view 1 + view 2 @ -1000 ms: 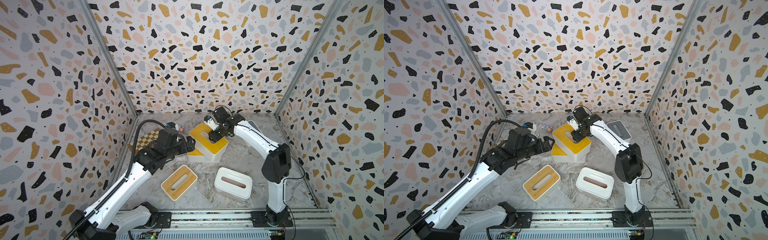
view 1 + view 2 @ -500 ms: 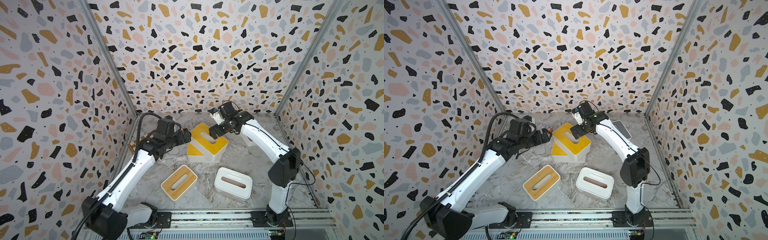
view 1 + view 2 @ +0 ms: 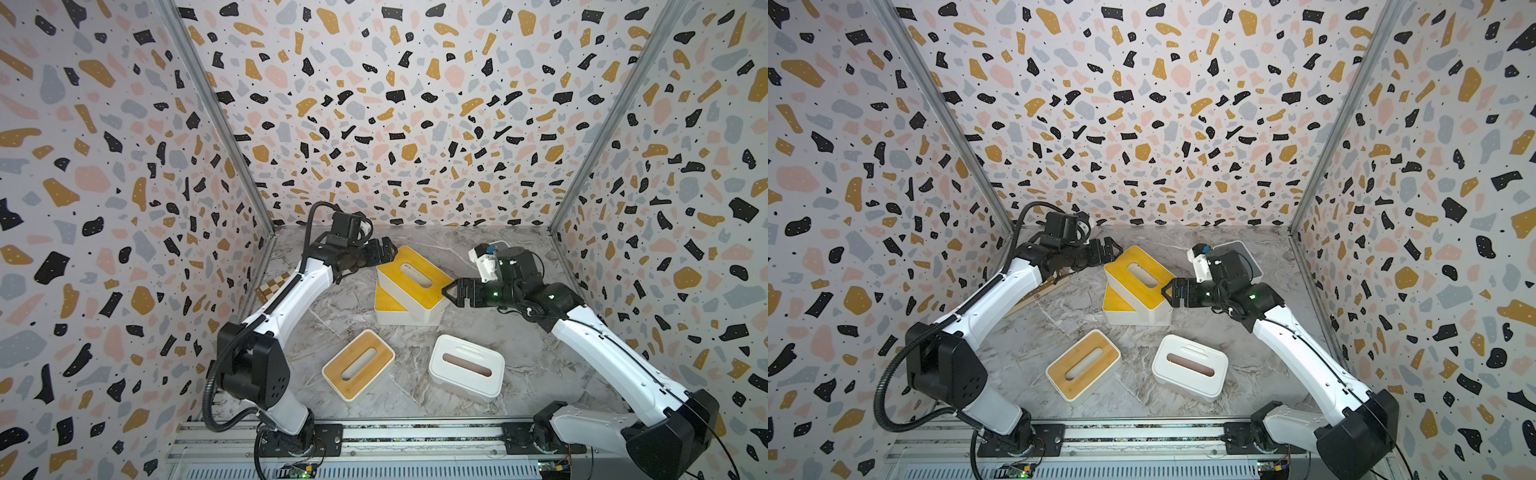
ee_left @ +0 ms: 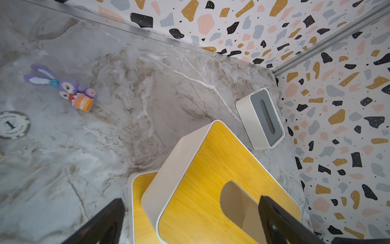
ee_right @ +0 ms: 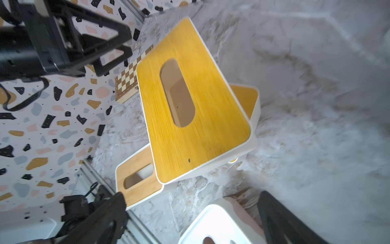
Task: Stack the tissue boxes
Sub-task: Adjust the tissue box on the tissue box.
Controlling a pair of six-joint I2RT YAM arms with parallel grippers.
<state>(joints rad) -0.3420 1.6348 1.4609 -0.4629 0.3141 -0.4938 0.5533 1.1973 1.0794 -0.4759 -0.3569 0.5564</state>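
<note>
Right gripper, jaws spread, sits just beside the upper yellow tissue box, which is skewed atop the lower yellow tissue box. Left gripper, also spread, is at its opposite corner, with the chessboard behind it.

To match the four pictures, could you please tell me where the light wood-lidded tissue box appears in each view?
Top view: wood-lidded box, front centre, beside the all-white box.
Top view: the box likewise.
Left wrist: not in it.
Right wrist: partly hidden behind the upper yellow box.
Shared landmark: the upper yellow box, in all four.
</note>
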